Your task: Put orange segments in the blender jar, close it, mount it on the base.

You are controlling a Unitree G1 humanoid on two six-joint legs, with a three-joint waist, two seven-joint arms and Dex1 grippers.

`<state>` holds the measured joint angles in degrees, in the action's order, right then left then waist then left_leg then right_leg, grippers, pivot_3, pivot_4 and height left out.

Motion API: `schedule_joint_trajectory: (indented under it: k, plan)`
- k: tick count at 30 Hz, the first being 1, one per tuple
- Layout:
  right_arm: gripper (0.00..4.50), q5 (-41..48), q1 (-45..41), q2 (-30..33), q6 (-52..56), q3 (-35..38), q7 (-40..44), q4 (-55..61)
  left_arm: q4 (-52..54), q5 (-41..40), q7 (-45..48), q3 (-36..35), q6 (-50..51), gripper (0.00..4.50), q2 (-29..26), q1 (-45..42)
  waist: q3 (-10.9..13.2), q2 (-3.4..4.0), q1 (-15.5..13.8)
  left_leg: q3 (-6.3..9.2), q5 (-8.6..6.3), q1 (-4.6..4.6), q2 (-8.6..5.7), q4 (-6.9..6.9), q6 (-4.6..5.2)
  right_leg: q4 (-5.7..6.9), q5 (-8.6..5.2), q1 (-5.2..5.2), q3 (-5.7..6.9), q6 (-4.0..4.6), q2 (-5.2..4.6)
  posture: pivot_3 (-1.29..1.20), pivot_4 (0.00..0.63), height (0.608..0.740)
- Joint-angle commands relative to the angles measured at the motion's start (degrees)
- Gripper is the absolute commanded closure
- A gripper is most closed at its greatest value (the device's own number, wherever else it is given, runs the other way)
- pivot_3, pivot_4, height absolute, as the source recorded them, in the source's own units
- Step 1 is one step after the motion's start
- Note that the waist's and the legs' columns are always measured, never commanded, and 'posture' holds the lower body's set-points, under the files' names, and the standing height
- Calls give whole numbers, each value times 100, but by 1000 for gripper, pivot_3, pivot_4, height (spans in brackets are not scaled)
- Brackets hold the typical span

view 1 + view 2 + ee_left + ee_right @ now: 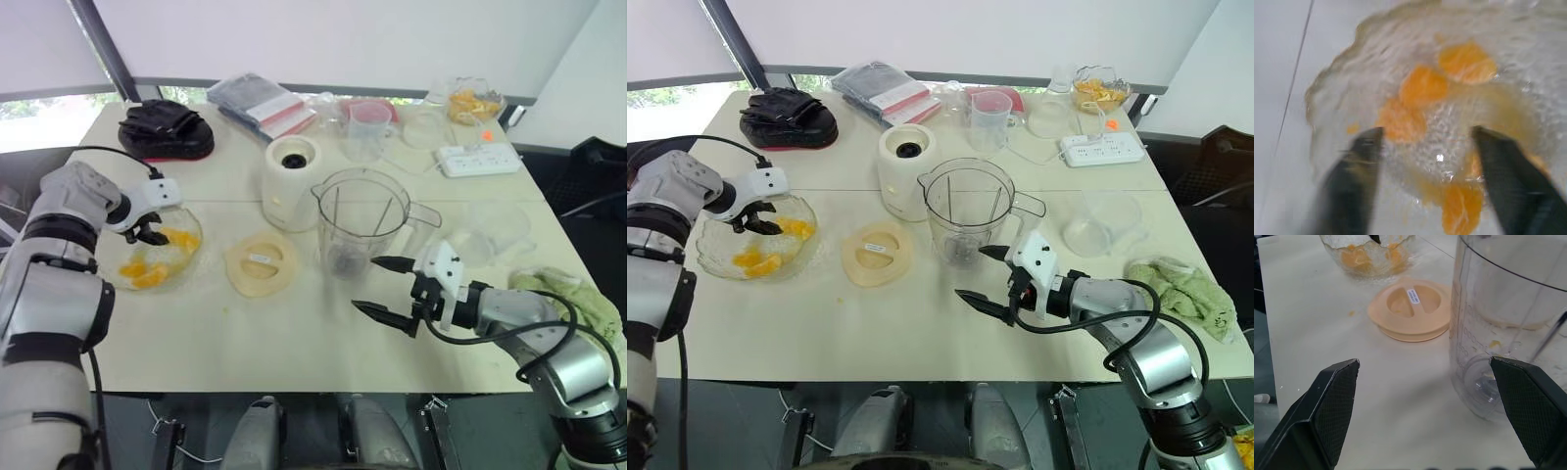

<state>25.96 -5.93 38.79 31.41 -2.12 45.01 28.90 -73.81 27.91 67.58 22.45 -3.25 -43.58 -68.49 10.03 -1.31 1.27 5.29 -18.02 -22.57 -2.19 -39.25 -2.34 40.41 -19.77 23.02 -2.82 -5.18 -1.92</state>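
Orange segments (pixel 147 266) lie in a clear glass bowl (pixel 184 266) at the table's left. My left gripper (pixel 149 233) hangs open just above the bowl, its black fingers (pixel 1354 181) straddling the segments (pixel 1420 90) with nothing held. The clear blender jar (pixel 361 220) stands upright mid-table, with only a small scrap inside (pixel 1494 343). Its cream lid (pixel 261 262) lies flat between bowl and jar. The white blender base (pixel 292 180) stands behind the lid. My right gripper (pixel 384 286) is wide open and empty, just in front of the jar.
At the back are a black pouch (pixel 165 128), a packet stack (pixel 263 104), a measuring cup (pixel 366 125), a second bowl of orange pieces (pixel 474 102) and a power strip (pixel 478 159). A clear bowl (pixel 498 227) and green cloth (pixel 578 292) sit at the right.
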Motion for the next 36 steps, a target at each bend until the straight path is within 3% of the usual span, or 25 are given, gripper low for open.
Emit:
schedule_joint_trajectory:
  k: [1, 26, 36]
  plan:
    - [0, 12, -37, -54, -138, 37, 7, 93, -7, 211, 372, 207, -263, 942, -78, -264, 0, 0, -2, 0, 0, 0, 0, 0, 0, 0, 0, 0, 0, 0, 0, 0, 150, 740]
    - [0, -124, -71, -140, -183, -23, 12, 24, 23, 475, 1492, 500, -139, 942, -510, 154, 0, 0, -10, 0, -1, -2, 0, -1, 2, 1, 0, 0, 0, 0, 0, 0, 150, 740]
    - [0, -169, -71, -182, -206, -56, 24, 15, 92, 390, 1316, 450, 29, 942, -420, 497, 0, 0, 14, 0, -1, -1, 0, -1, 2, 1, 0, 2, 0, 0, 0, 0, 150, 740]
